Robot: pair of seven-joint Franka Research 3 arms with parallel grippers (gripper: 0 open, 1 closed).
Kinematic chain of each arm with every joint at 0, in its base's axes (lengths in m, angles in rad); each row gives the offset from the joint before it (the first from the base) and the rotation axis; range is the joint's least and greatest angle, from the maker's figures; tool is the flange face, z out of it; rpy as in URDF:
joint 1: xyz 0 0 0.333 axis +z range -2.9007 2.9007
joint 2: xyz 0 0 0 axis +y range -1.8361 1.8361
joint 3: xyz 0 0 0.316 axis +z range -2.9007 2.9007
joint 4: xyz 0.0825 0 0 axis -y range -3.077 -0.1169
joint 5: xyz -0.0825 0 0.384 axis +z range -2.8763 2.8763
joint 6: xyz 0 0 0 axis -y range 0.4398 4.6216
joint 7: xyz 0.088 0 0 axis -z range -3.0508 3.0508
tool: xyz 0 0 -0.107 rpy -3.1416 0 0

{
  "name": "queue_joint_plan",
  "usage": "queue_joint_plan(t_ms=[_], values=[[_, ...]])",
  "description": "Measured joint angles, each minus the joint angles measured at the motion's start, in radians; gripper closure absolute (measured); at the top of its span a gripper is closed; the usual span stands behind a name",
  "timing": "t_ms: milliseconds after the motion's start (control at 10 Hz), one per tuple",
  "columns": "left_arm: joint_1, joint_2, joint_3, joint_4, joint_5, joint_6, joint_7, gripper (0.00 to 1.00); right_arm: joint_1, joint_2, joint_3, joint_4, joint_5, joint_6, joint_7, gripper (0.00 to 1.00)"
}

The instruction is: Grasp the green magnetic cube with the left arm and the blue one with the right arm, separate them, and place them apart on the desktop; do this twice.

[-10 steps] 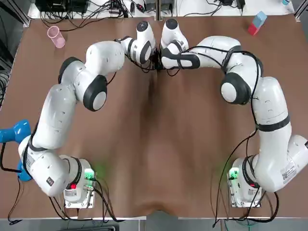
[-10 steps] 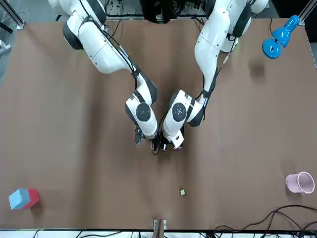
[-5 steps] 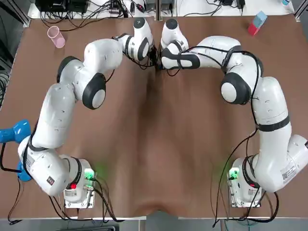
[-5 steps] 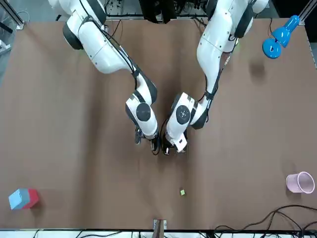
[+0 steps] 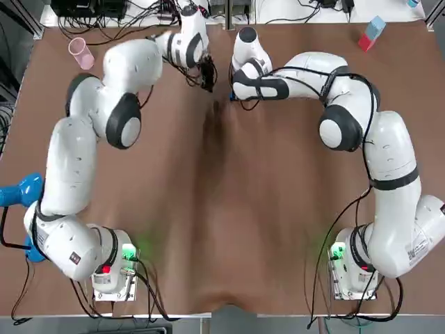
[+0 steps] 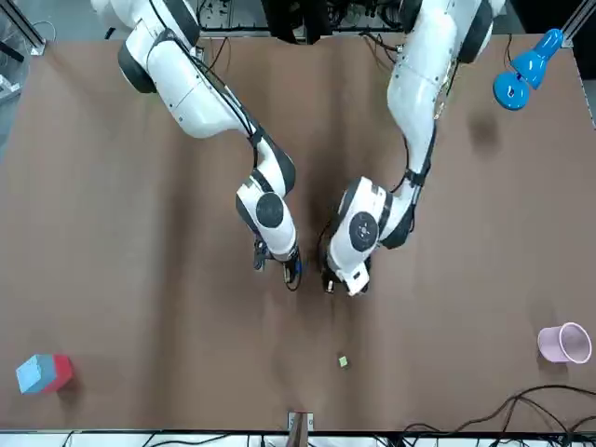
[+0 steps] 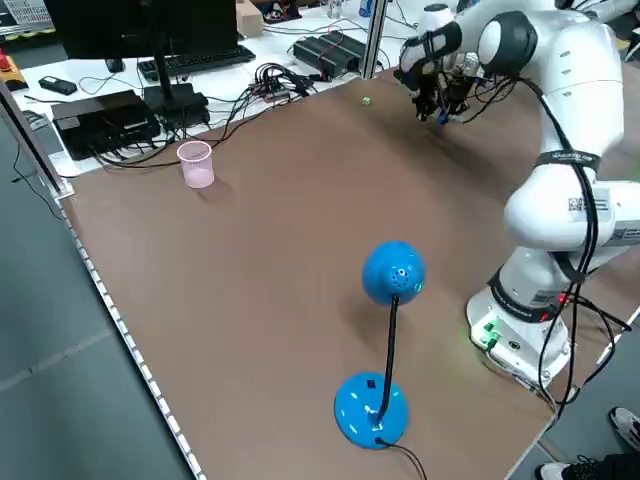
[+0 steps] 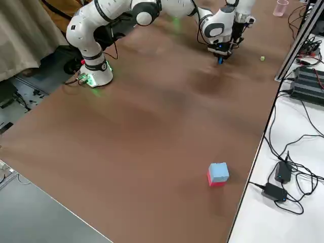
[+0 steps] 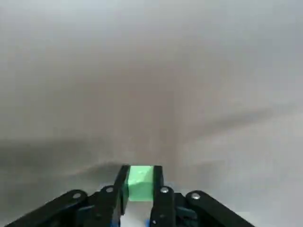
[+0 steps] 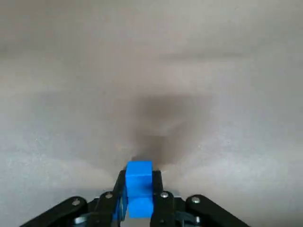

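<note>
Right in close on the left wrist view, the green cube sits pinched between the left gripper's fingers. The right wrist view shows the same grip: the blue cube is clamped in the right gripper's fingers, low over its own shadow on the brown surface.

Step back to the front view and the two grippers stand side by side out in the middle of the surface, with a clear strip of bare brown between them. The cubes are not touching, so the pull-apart looks done and this is the carry-and-place stage.

The next move, as I read it, is to widen that gap, lower each cube flat and open the fingers, with the cubes far enough apart that the magnets cannot snap them back together.

Farther out, a small green bit lies alone; I can't tell what it is. A pink cup and a red-and-blue block sit off at the far corners.
</note>
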Motion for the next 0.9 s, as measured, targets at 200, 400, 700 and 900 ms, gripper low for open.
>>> queue_joint_plan(t_ms=[200, 400, 700, 900], values=[[0.024, -0.174, 0.001, -0.202, 0.044, -0.058, 0.061, 0.77, 0.000, 0.000, 0.005, 0.000, 0.000, -0.005, 0.000, 0.76], [0.006, -0.323, -0.017, -0.389, 0.066, -0.175, 0.071, 0.77, -0.001, 0.000, 0.011, 0.002, 0.000, -0.023, 0.000, 0.74], [-0.054, -0.449, -0.074, -0.550, 0.076, -0.386, 0.013, 0.77, -0.012, 0.000, 0.026, 0.005, 0.000, -0.044, 0.001, 0.50], [-0.053, -0.509, -0.122, -0.585, 0.044, -0.567, -0.009, 0.77, -0.028, 0.000, 0.039, 0.005, 0.000, -0.048, 0.000, 0.31]])
